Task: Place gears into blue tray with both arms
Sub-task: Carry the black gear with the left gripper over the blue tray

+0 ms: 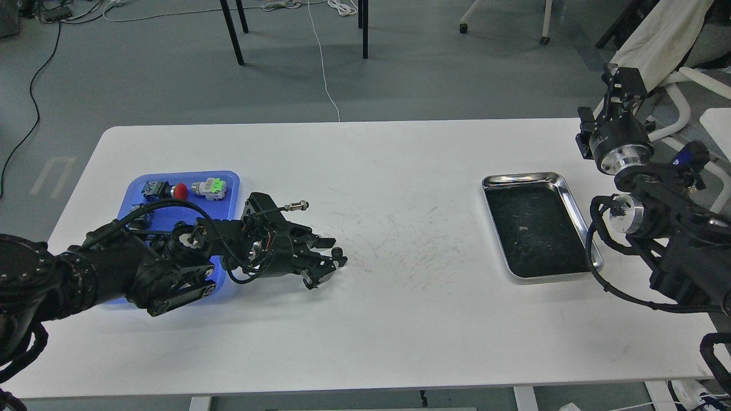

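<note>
Head view: left gripper [331, 260], low beside the blue tray [228, 180], seemingly pinches a gear [337, 251]; right gripper [619, 77] raised, its state unreadable.

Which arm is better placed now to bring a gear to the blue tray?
Left. Its claw is low over the table just beside the blue tray, with a small black gear at its fingertips. The right claw is raised at the far right edge, beyond the steel tray.

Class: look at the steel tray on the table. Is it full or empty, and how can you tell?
Empty. The steel tray shows only its black lining with pale scuffs; no parts lie in it.
</note>
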Controlling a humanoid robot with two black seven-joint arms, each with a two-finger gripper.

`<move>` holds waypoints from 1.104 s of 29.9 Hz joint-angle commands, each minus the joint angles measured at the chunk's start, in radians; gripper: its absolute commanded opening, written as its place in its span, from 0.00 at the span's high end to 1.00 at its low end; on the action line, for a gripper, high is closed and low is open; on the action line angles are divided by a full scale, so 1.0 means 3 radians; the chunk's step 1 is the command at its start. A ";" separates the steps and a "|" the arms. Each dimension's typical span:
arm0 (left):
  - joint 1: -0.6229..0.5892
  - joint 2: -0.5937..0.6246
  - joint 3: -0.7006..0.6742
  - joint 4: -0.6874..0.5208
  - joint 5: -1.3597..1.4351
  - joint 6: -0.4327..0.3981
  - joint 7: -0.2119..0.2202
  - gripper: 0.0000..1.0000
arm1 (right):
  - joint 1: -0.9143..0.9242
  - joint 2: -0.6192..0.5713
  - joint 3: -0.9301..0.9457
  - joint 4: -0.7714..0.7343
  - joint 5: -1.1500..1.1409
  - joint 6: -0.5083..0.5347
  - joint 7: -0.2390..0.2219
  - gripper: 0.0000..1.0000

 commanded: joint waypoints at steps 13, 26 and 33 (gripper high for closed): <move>-0.0006 0.0028 -0.0008 -0.0007 0.0005 -0.0009 0.0002 0.76 | -0.0036 -0.0017 -0.0005 -0.0009 -0.0028 0.0000 0.0000 0.04; -0.0021 0.0156 -0.0181 -0.0023 -0.0036 -0.0034 0.0002 0.89 | -0.0062 -0.0006 -0.0005 -0.0019 -0.0028 0.0005 0.0000 0.04; -0.0133 0.0447 -0.0304 -0.0012 -0.0041 -0.0070 0.0002 0.89 | -0.0057 0.0009 -0.0061 -0.0101 -0.0028 0.0025 0.0000 0.04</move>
